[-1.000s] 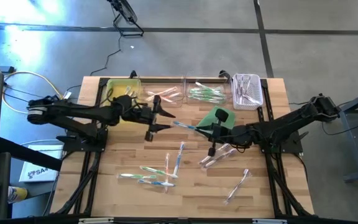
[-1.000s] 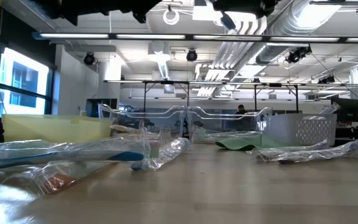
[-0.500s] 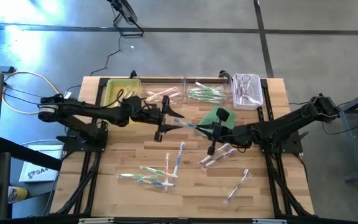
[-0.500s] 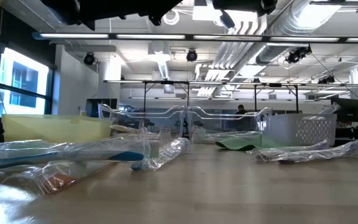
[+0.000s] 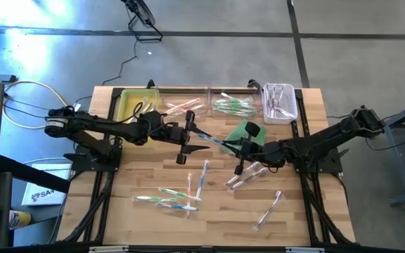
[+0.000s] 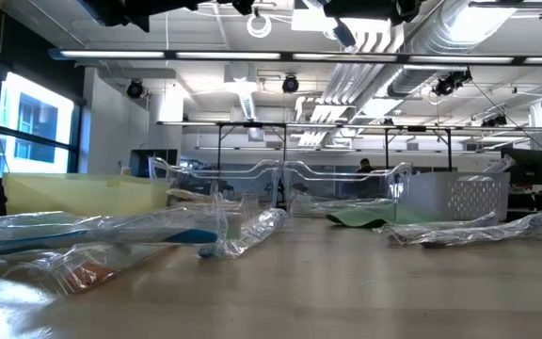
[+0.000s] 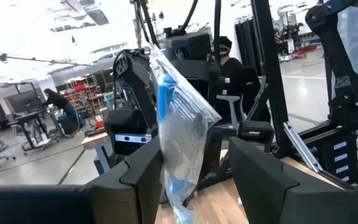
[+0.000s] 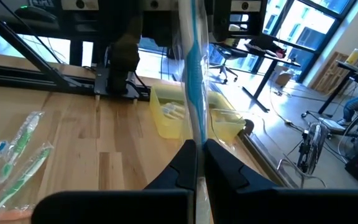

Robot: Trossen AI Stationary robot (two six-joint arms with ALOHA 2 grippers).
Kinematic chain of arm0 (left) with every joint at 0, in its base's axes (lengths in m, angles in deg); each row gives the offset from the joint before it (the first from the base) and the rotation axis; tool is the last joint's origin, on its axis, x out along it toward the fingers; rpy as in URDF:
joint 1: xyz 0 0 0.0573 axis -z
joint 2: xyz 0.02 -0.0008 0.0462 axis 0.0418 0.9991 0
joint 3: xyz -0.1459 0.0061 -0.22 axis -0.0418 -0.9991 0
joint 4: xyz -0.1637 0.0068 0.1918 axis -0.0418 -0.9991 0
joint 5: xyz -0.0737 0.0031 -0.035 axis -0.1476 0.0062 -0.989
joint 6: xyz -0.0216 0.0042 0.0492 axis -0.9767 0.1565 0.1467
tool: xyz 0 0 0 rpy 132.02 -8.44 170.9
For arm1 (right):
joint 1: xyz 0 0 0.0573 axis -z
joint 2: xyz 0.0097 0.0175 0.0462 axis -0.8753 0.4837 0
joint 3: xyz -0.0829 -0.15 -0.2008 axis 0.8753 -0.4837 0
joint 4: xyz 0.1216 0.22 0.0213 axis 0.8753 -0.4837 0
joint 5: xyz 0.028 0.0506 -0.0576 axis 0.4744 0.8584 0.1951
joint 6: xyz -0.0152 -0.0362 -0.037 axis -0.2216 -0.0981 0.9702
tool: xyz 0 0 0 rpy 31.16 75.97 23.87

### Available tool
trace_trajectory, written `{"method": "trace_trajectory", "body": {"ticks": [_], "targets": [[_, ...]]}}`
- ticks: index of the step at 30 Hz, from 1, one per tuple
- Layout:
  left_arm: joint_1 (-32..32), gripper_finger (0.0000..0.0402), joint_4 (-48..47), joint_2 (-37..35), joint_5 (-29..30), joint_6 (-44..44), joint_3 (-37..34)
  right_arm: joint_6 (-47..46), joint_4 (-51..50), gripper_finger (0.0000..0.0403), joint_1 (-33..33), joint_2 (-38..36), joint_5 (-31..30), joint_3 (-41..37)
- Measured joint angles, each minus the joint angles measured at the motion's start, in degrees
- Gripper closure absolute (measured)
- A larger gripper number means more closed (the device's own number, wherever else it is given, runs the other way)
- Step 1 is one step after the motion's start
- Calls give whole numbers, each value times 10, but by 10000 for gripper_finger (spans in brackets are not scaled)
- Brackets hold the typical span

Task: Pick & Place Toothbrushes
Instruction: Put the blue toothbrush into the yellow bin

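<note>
Overhead, you see both arms meeting above mid-desk [image 5: 139, 218]: the right gripper [image 5: 239, 147] pinches one end of a blue toothbrush [image 5: 206, 138], and the left gripper [image 5: 187, 138] sits at its other end. Bins along the far edge already hold brushes, pink ones [image 5: 185, 107] and green ones [image 5: 232, 105], so sorting looks partly done. About eight loose toothbrushes [image 5: 178, 197] are still on the desk.

From desk height, wrapped brushes [image 6: 111, 231] lie in front.

Your left wrist camera shows its fingers [image 7: 135, 180] spread around the hanging wrapper [image 7: 179, 124], not yet clamped.

Your right wrist camera shows its fingers [image 8: 225, 165] pressed on the wrapper [image 8: 191, 74].
</note>
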Motion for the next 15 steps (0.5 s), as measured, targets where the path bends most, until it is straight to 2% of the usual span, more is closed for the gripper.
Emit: {"method": "trace_trajectory", "body": {"ticks": [10, 15], "targets": [[0, 234, 3, 4, 4, 0, 0, -3, -4, 398, 7, 0, 5, 0], [0, 277, 1, 4, 7, -1, 0, -3, -7, 398, 7, 0, 7, -1]]}}
